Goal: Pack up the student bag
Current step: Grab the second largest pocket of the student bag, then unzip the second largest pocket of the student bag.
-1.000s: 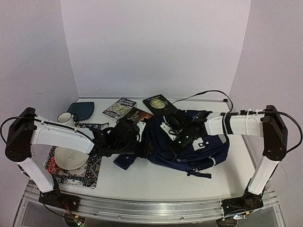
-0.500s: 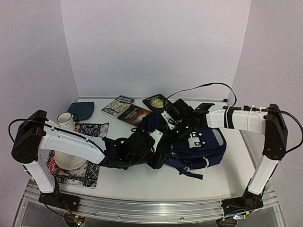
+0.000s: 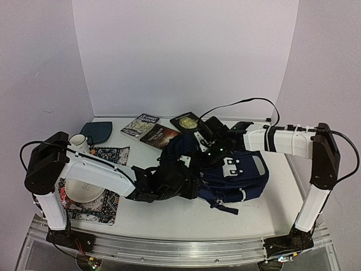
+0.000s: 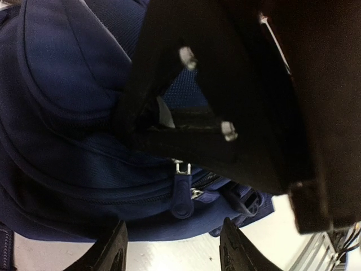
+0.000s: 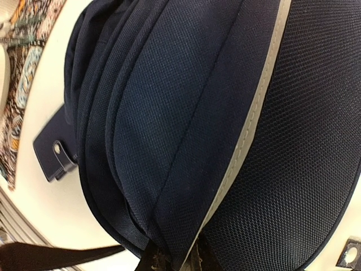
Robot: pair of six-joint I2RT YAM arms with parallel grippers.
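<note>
The student bag [image 3: 234,172], a navy backpack with thin white stripes and white buckle patches, sits at centre right, propped partly upright. My right gripper [image 3: 210,148] is at its top edge; in the right wrist view the gripper [image 5: 175,264] is shut on a fold of the bag's fabric [image 5: 186,141] beside a white stripe. My left gripper [image 3: 189,183] is low at the bag's left side. In the left wrist view it [image 4: 175,254] is open and empty, just above the table, with the bag's zipper pull [image 4: 181,196] between and beyond the fingertips. A dark strap [image 4: 265,84] hangs over the bag.
Three books [image 3: 161,135] lie at the back, with a dark-teal pouch [image 3: 97,131] and a mug [image 3: 78,142] at back left. A white plate [image 3: 82,193] sits on a patterned mat [image 3: 107,206] at front left. A small navy wallet [image 5: 53,152] lies by the bag. A black cable [image 3: 242,104] arcs behind.
My right gripper has pulled the bag's top up and back, so the bag stands more upright and slightly further left. My left arm has swung right, to the bag's lower left side.
</note>
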